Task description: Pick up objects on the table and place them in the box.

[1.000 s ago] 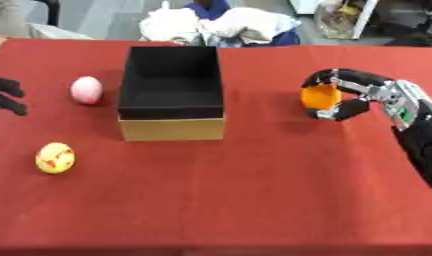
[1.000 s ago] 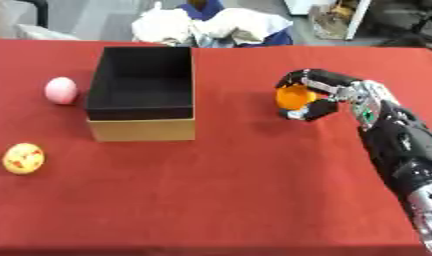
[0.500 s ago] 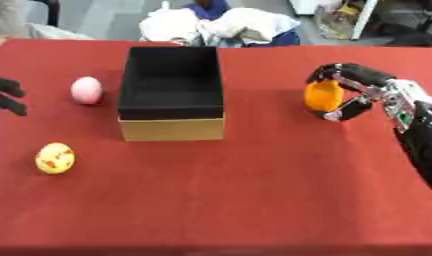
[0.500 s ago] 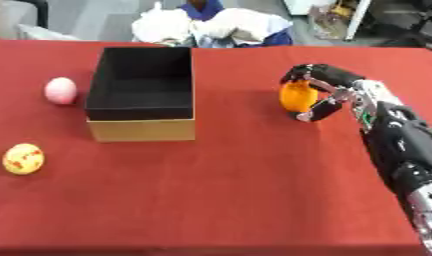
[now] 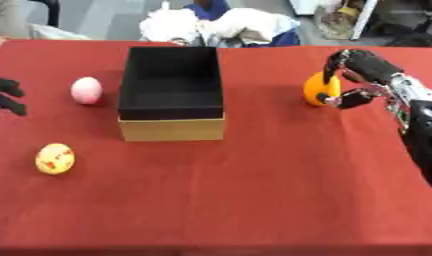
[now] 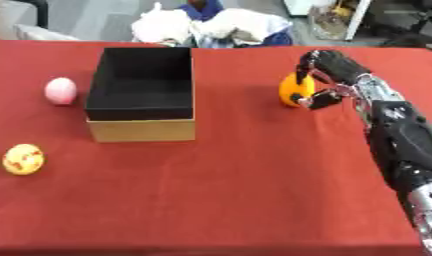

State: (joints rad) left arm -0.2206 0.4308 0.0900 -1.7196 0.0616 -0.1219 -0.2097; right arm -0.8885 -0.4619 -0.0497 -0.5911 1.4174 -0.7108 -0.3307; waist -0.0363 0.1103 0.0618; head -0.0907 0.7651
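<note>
An orange ball (image 5: pixel 319 89) sits at the right of the red table, and my right hand (image 5: pixel 360 75) has its fingers and thumb curled round it. The black-lined cardboard box (image 5: pixel 171 91) stands open in the middle, nothing showing inside. Left of the box lies a pink egg-shaped object (image 5: pixel 86 90). Nearer the front left lies a yellow ball with red marks (image 5: pixel 55 158). My left hand (image 5: pixel 6 96) shows at the left edge with its fingers curled, holding nothing.
The red tablecloth (image 5: pixel 254 190) spreads wide in front of the box. Beyond the far edge lies a heap of white and blue cloth (image 5: pixel 221 25), with clutter at the upper right.
My right hand has closed further round the orange ball. The left hand, box, pink object and yellow ball have stayed put.
</note>
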